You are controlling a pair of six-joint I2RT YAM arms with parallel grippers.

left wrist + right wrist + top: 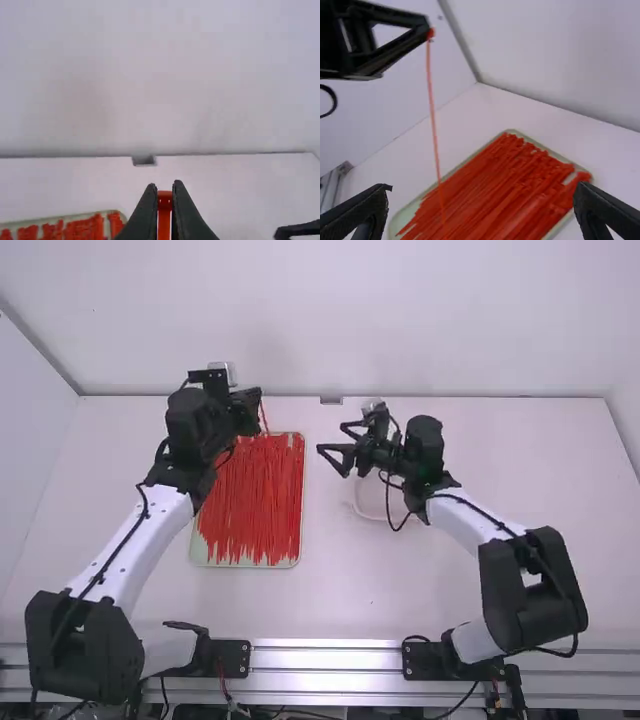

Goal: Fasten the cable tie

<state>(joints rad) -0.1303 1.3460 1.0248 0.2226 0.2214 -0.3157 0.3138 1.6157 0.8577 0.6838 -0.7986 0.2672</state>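
Observation:
My left gripper (255, 400) is held above the far end of the tray (296, 562). It is shut on one end of a single red cable tie (265, 420). In the left wrist view the tie (164, 210) is pinched between the two fingers (145, 215). From the right wrist view, the left gripper (422, 31) holds the tie (434, 130) by its top, and the strap hangs straight down toward the pile of red cable ties (510, 195). To the right of the tray, my right gripper (332, 448) is open wide and holds nothing. It faces the hanging tie.
The flat tray of loose red ties (255, 500) lies left of the table's middle. A small grey bracket (331, 399) sits where the table meets the back wall. A faint pale shape (362, 508) lies on the table under the right arm.

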